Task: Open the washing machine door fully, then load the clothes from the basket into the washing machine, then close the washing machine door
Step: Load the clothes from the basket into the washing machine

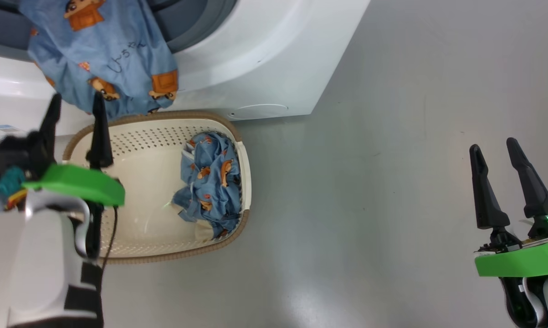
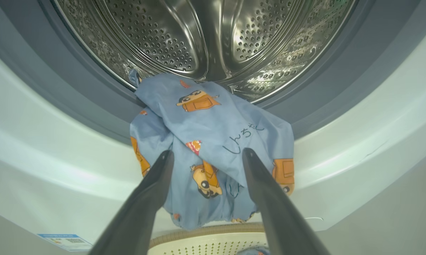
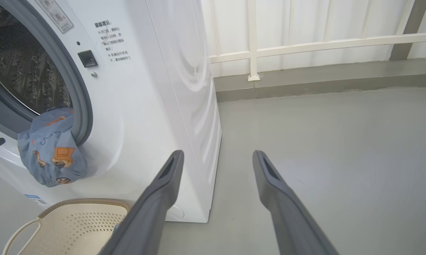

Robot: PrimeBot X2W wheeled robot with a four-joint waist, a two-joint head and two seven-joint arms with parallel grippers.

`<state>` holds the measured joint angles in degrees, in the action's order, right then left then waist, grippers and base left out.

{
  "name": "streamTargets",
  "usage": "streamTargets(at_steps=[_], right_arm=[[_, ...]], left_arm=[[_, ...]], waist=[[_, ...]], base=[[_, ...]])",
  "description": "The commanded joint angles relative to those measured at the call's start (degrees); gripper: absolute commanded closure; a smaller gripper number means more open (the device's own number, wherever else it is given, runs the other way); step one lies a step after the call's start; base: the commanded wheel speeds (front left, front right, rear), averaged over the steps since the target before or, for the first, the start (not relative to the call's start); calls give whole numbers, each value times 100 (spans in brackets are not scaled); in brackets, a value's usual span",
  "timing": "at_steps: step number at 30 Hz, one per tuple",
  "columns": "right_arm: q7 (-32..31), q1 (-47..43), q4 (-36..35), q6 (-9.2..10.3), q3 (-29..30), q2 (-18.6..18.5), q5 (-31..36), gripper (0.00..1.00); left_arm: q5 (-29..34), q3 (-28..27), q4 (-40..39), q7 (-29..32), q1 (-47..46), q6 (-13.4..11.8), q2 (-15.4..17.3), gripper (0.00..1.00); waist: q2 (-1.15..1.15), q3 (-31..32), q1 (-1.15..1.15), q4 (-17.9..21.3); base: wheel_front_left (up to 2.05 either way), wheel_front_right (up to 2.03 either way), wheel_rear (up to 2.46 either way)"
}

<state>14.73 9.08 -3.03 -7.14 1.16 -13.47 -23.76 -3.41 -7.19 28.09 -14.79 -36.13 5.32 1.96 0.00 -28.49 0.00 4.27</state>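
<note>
Left end effector (image 2: 208, 153) spread wide, empty, just before a blue garment (image 2: 213, 127) draped over the lip of the washing machine (image 1: 264, 59). Right end effector (image 1: 493, 146) spread, empty, above the floor (image 1: 369, 205). Basket (image 1: 164, 116) holds another garment (image 1: 210, 182).

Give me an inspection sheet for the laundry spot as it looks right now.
Surface: smooth grey floor.
Job's things: washing machine drum mouth uncovered; draped garment hangs out of the mouth above the basket; second garment bunched inside the basket.
Clutter: nothing seen.
Grippers: left gripper jaws open, tips at the draped garment; right gripper jaws open above the floor.
Cables: thin dark cable along the left wrist.
Surroundings: white railing beyond the machine.
</note>
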Motion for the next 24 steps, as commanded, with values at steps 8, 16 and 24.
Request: streamTargets(at_steps=[8, 16, 24], right_arm=[[27, -214, -156, -35, -29, -169, 43, 0], [27, -198, -152, -35, -22, -185, 33, 0], [27, -175, -156, -35, -32, -172, 24, 0]], left_arm=[[-207, -11, -869, -21, 1075, -24, 96, 0], [-429, 223, -1421, -21, 1675, -282, 93, 0], [-521, 337, -1385, -21, 1603, -399, 92, 0]], waist=[[0, 76, 0, -105], [0, 62, 0, -79], [0, 33, 0, -52]], base=[[0, 0, 0], [0, 0, 0], [0, 0, 0]])
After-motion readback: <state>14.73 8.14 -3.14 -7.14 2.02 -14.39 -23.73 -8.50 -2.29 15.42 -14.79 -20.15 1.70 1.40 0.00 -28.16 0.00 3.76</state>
